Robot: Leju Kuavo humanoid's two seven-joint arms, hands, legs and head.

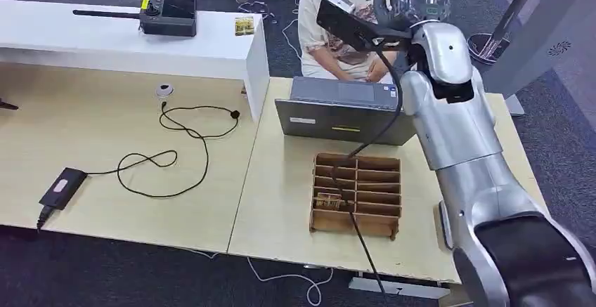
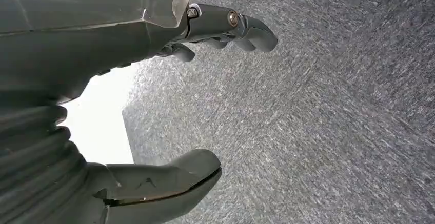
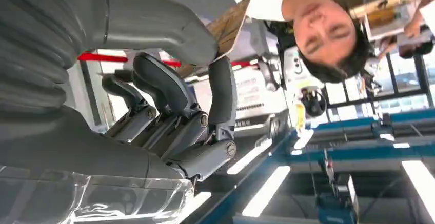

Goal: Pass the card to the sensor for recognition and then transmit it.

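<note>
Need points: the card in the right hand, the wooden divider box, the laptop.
card (image 3: 231, 21), right wrist view, on its tan face above the thumb of the right hand (image 3: 174, 106).
wooden divider box (image 1: 357, 228), head view, on its front wall.
laptop (image 1: 344, 121), head view, on the grey lid's back.

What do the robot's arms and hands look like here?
The right arm is glossy silver with rounded shells, a black cable running along it and clear plastic wrap near the wrist. Each robot hand, left and right, has a grey ribbed cover, thick grey thumb and darker fingers.

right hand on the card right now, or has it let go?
Touching. In the right wrist view the right hand pinches the tan card between its thick thumb and a dark finger pressed against its face.
</note>
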